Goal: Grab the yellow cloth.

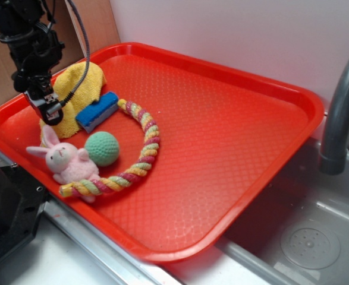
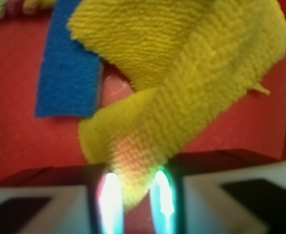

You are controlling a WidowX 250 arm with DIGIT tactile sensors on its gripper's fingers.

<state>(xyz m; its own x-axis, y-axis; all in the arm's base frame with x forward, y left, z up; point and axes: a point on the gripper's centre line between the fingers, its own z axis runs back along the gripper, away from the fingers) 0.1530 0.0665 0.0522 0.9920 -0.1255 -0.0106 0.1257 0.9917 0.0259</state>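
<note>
Pale wall fills the upper right of the exterior view, and below it we see a red tray point(image 1: 233, 107) with a dimpled floor resting over the edge of a steel sink point(image 1: 305, 237), whose grey faucet point(image 1: 340, 107) curves up at the right edge of the frame. A strip of grey table point(image 1: 61, 261) shows along the lower left.

All the objects sit in the tray's left part. We find the yellow cloth point(image 1: 82, 80) at the upper left of the frame, crumpled near the tray's far corner, one flap reaching down toward the lower left. Just to its right lies a blue sponge point(image 1: 98, 111), touching the cloth's edge. A pastel braided rope point(image 1: 144, 142) arcs from the sponge down to the lower left. Inside that arc we see a teal knitted ball point(image 1: 101, 148), and beside it a pink plush rabbit point(image 1: 67, 160), which rests against the rope's lower end.

Our black gripper point(image 1: 49, 110) hangs from the arm at the upper left, right over the cloth's lower flap. In the wrist view the fingers point(image 2: 111, 202) stand close together with a narrow tongue of the yellow cloth point(image 2: 181, 83) between them, so we read them as closed on the fabric. From there the cloth spreads up and to the right across the frame, and part of it lies over the sponge point(image 2: 67, 78) at the upper left.
</note>
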